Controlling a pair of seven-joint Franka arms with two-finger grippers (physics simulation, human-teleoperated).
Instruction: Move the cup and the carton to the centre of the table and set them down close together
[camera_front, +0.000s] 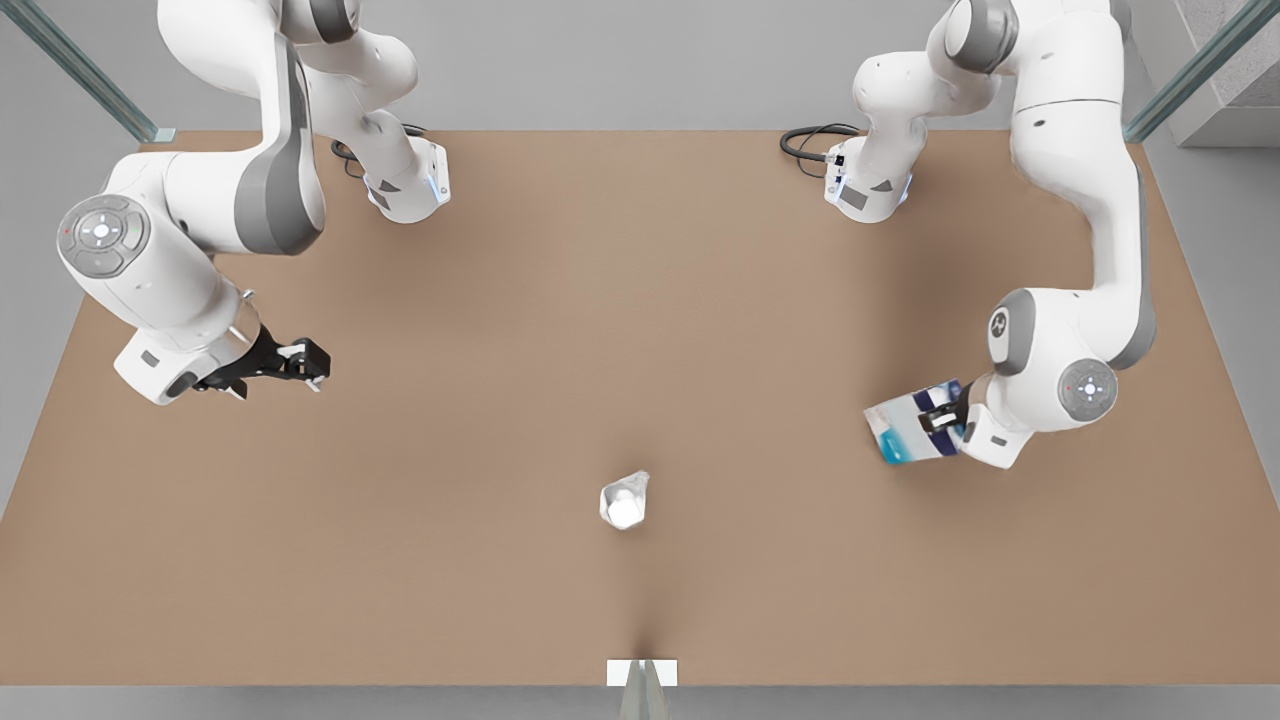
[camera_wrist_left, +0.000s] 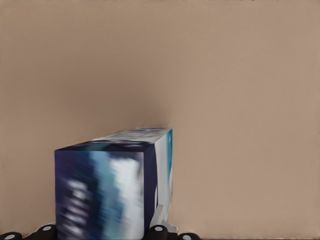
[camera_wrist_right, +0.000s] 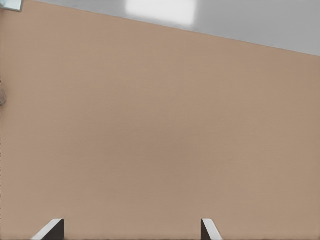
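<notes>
Now I have the carton (camera_front: 915, 427) pinched tight in my left pincer (camera_front: 943, 418), over by the short edge of the table (camera_front: 640, 300) on the front view's right. It looks tipped in my grip, and I cannot tell if it is off the table yet. My right pincer (camera_front: 312, 362) is over by the other short edge. It holds nothing, and its two fingers (camera_wrist_right: 50, 230) are spread wide apart.

The cup (camera_front: 624, 502) sits alone, about midway between the two short edges and nearer the long edge away from my arm bases. No pincer touches it.

So I think the job is only partly done. The carton must travel to the middle, and the cup may need a small move so the two end up close together.

My left wrist view shows the carton's dark blue and teal sides up close. My right wrist view shows bare brown table between my fingers. The front view shows how far apart the cup and carton are.
</notes>
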